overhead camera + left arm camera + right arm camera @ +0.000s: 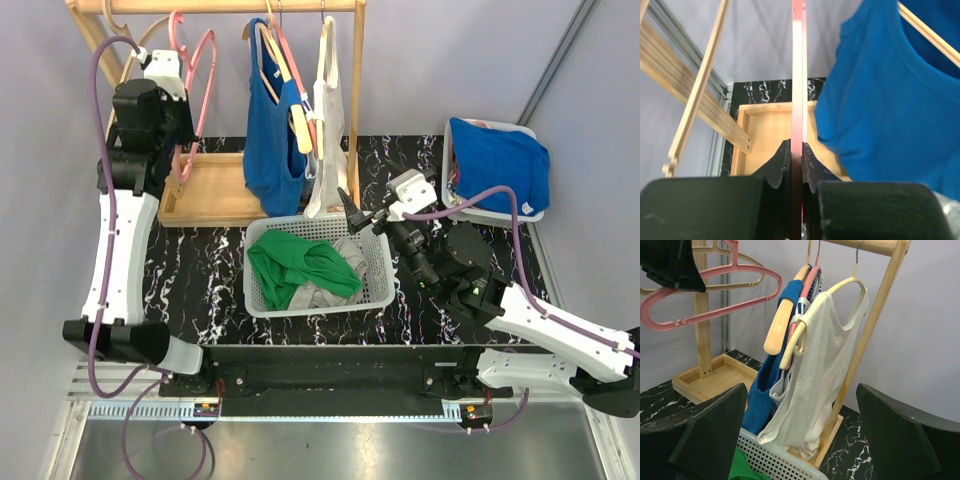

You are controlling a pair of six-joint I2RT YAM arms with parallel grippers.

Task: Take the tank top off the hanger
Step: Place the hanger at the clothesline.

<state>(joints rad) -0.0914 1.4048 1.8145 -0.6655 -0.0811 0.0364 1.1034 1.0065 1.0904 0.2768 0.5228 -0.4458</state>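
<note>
A bare pink hanger (204,90) is held up near the left end of the rack, and my left gripper (183,143) is shut on its sloping shoulder. The left wrist view has the pink hanger (799,75) clamped edge-on between the jaws of the left gripper (796,150). A white tank top (822,375) hangs on a cream hanger (840,287) at the rack's right end. A blue tank top (765,395) hangs on a wooden hanger beside it, with a striped garment between them. My right gripper (801,405) is open and empty, short of the white tank top (327,150).
A white mesh basket (380,270) holding a green garment (295,265) and grey cloth sits below the rack. A bin of blue cloth (500,165) stands at the right. The rack's wooden base tray (205,190) and right post (875,315) are close. An empty wooden hanger (700,85) hangs left.
</note>
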